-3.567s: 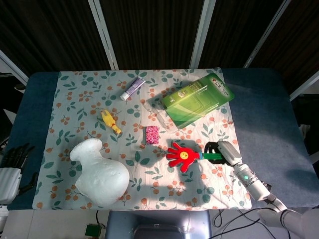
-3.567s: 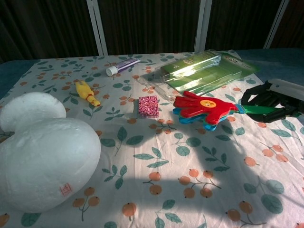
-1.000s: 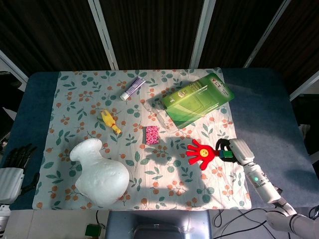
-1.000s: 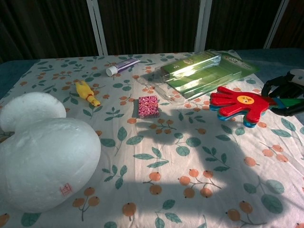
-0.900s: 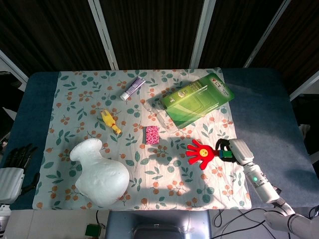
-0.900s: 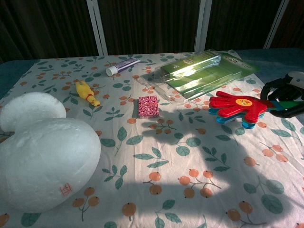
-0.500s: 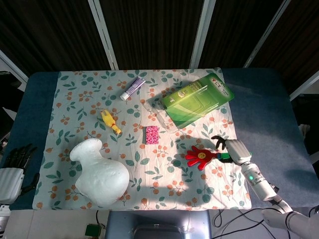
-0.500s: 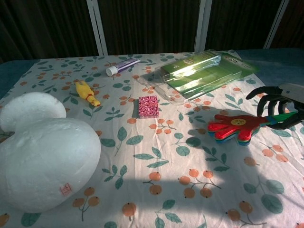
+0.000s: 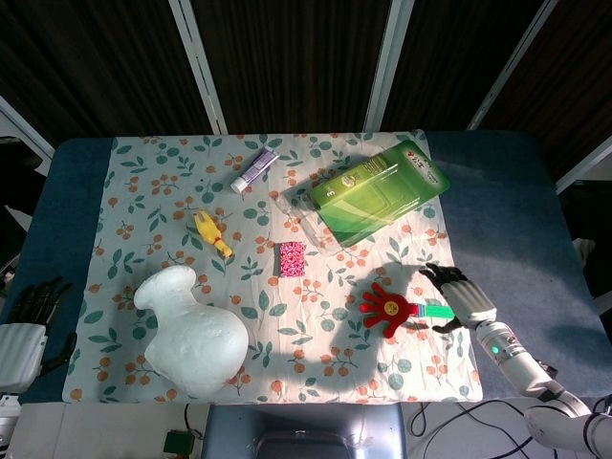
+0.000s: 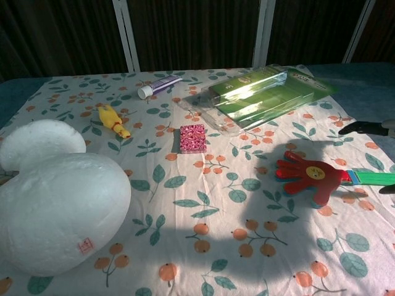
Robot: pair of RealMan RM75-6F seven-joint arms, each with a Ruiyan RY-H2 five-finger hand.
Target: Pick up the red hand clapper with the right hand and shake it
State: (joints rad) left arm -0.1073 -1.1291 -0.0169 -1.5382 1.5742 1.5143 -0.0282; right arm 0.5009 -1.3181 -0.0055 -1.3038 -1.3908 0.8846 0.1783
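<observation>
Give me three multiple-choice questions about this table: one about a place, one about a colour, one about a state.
1. What lies nearest the small pink block?
A. the purple tube
B. the yellow toy
C. the white vase

2. What colour is the clapper's handle?
A. green
B. yellow
C. white

3. How is the right hand?
A. closed around the clapper's handle
B. open beside the handle
C. resting on the green box

Answers:
1 B: yellow toy lies just left of the pink block.
2 A: the clapper has a green handle.
3 B: the right hand has fingers spread beside the handle.
</observation>
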